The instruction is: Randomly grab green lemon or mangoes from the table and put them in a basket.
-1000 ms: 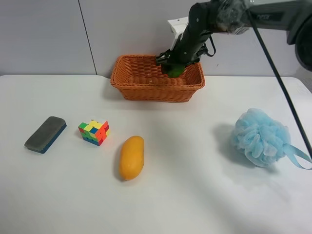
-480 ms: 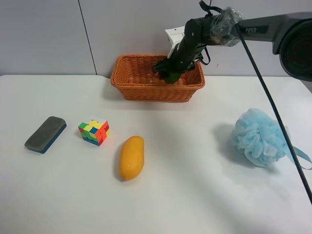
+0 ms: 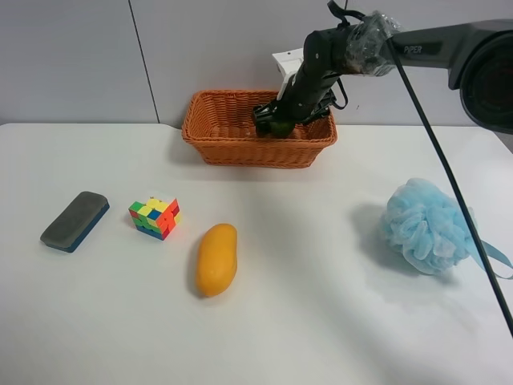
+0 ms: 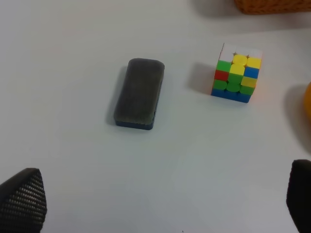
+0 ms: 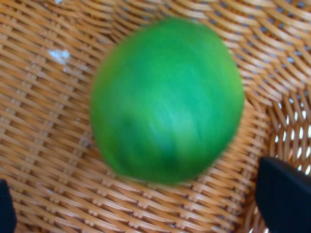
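The green lemon (image 5: 167,99) lies on the woven floor of the orange-brown basket (image 5: 43,126), blurred, free of the fingers. My right gripper (image 5: 146,206) is open just above it, its dark fingertips (image 5: 284,196) spread to either side. In the exterior high view this arm reaches into the basket (image 3: 232,148) at the back, the gripper (image 3: 276,119) low over the lemon (image 3: 279,127). The yellow-orange mango (image 3: 216,259) lies on the white table (image 3: 321,321) at the front middle; its edge shows in the left wrist view (image 4: 308,99). My left gripper (image 4: 160,201) is open and empty above the table.
A grey eraser block (image 3: 75,220) and a coloured puzzle cube (image 3: 155,217) lie at the exterior high view's left; both show in the left wrist view, the eraser block (image 4: 140,93) and the cube (image 4: 236,73). A light blue bath sponge (image 3: 429,226) lies at that view's right.
My right gripper went down into the basket with the lemon and opened. The lemon now lies loose on the basket floor. The mango has not moved.
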Available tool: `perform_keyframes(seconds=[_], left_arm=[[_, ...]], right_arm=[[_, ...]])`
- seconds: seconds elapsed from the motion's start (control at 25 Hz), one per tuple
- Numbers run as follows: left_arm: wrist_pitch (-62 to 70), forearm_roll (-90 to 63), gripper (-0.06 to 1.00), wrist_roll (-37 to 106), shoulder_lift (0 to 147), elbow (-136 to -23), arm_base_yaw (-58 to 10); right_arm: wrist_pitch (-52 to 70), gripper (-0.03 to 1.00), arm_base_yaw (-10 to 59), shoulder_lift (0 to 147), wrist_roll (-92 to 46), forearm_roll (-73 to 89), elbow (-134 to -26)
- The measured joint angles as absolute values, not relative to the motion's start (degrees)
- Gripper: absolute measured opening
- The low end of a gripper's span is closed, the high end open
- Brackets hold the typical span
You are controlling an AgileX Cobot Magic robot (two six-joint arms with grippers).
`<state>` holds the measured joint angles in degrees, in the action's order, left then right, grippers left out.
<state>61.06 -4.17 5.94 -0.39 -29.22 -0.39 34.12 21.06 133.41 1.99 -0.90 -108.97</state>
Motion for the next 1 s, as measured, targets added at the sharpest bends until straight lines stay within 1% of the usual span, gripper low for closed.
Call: perform_keyframes(seconds=[0.12, 0.28, 0.56, 0.72, 0.88, 1.0], left_arm=[[61.06, -4.17, 0.99, 5.94, -0.39, -29.22, -0.39], [61.06, -4.17, 0.99, 5.94, -0.39, -29.22, -0.39], [61.06, -4.17, 0.99, 5.94, -0.39, -29.22, -0.39], [61.06, -4.17, 0.99, 5.94, -0.39, -29.22, -0.39], [61.06, -4.17, 0.99, 5.94, -0.39, -29.22, -0.39], [61.06, -4.17, 0.99, 5.94, -0.39, -29.22, -0.39]], right_arm=[[35.23, 0.99, 21.06, 132.59, 1.99, -0.90, -108.97], [40.50, 0.99, 21.06, 127.96, 1.99, -0.90, -108.97], [58.35, 0.99, 21.06, 114.21, 1.99, -0.90, -109.03], [66.43, 0.99, 21.06, 106.66, 1.94, -0.90, -109.08], [69.22, 0.99, 21.06, 100.15, 1.63, -0.95, -108.98], [69.28, 0.99, 21.06, 94.97, 0.98, -0.95, -105.56]])
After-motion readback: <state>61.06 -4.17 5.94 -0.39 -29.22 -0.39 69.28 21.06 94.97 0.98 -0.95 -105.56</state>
